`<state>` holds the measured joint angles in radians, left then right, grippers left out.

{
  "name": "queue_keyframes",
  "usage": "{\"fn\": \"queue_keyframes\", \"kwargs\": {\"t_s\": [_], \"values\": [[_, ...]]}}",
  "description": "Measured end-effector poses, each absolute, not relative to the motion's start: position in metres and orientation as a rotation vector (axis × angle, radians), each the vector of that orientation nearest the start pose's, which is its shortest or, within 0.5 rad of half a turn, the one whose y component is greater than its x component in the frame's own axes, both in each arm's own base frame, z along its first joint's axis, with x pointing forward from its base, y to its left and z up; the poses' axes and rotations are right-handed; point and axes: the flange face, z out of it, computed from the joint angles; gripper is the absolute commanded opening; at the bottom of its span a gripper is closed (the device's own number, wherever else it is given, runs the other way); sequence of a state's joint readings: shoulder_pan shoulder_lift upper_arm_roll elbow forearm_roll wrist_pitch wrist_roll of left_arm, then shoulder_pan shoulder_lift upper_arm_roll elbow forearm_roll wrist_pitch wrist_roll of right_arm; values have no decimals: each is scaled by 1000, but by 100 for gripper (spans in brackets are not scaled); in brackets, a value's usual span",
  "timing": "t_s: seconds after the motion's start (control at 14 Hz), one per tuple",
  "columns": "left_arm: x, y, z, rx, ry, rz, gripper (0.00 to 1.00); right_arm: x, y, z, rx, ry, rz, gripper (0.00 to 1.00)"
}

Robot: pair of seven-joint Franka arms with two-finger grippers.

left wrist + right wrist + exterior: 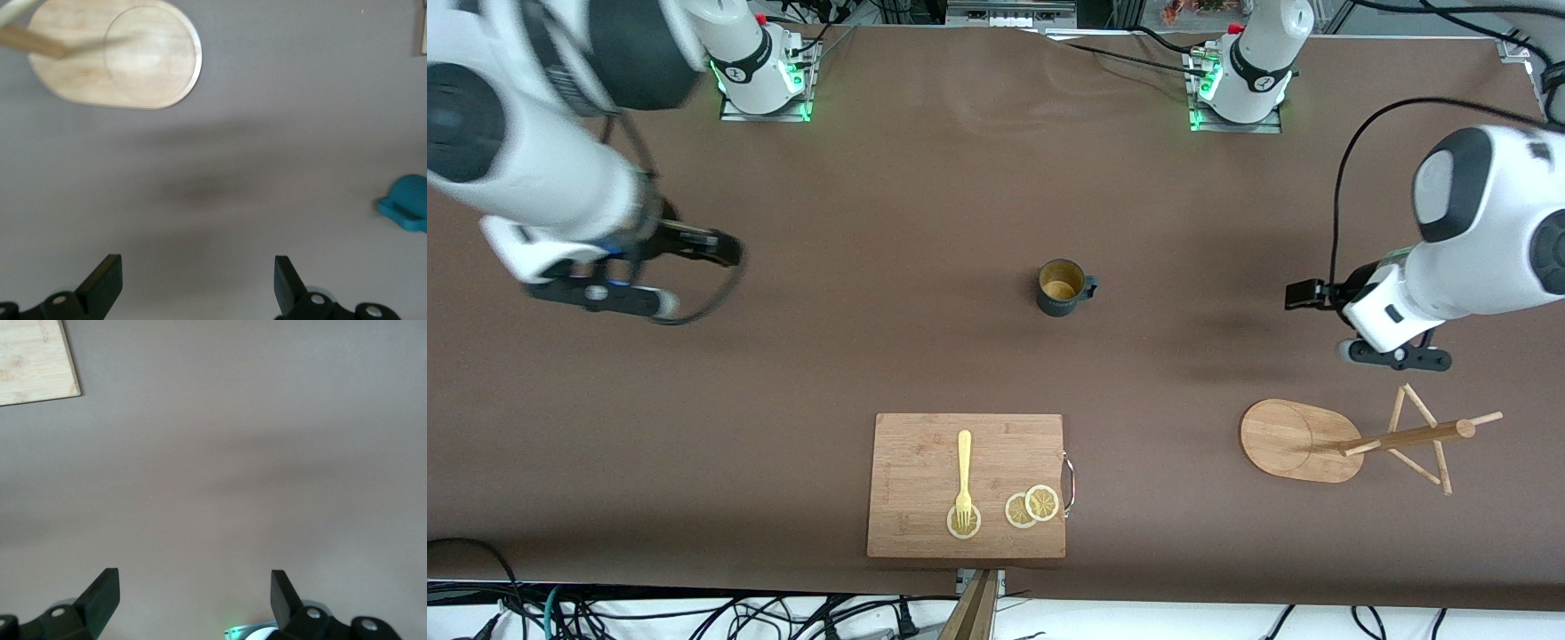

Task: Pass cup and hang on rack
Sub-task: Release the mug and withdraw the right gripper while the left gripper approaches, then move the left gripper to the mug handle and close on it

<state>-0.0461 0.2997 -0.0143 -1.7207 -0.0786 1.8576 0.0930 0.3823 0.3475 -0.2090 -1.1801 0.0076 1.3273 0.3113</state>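
Observation:
The dark teal cup [1063, 286] with a mustard-yellow inside stands upright mid-table, its handle toward the left arm's end. Its edge shows in the left wrist view [407, 203]. The bamboo rack [1303, 440] with an oval base, a post and thin pegs stands toward the left arm's end, nearer to the front camera than the cup. Its base shows in the left wrist view [120, 57]. My left gripper [1304, 294] hangs open and empty over bare table between cup and rack [198, 283]. My right gripper [716, 249] is open and empty over the right arm's end [193, 600].
A rectangular wooden cutting board [925, 524] lies near the table's front edge, with a yellow fork [963, 476] and lemon slices [1032, 507] on it. Its corner shows in the right wrist view [33, 360]. Cables run along the table's front edge.

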Motion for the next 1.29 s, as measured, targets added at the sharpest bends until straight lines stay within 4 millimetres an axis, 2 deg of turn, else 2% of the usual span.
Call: {"fn": "queue_keyframes", "kwargs": {"t_s": [0.14,0.29,0.43,0.57,0.72,0.86,1.08,1.29], "values": [[613,-47,361,-3247,262,201,100,614,80,582,-3203,138,311,100],[603,-61,332,-3301,397,130,100,614,37,570,-3173,43,292,100],[588,-74,303,-3345,514,61,100,608,-1,556,-3159,0,238,100],[571,-82,279,-3371,712,3,100,589,-28,546,-3151,7,170,100],[561,-78,264,-3411,939,-79,100,562,-34,541,-3147,3,149,100],[557,-65,249,-3399,1187,-185,100,548,-27,546,-3151,-15,163,100],[552,-61,226,-3300,1565,-330,100,554,-29,556,-3176,-23,183,100],[539,-76,197,-3169,1925,-545,100,557,-34,559,-3169,-7,248,100]]}}
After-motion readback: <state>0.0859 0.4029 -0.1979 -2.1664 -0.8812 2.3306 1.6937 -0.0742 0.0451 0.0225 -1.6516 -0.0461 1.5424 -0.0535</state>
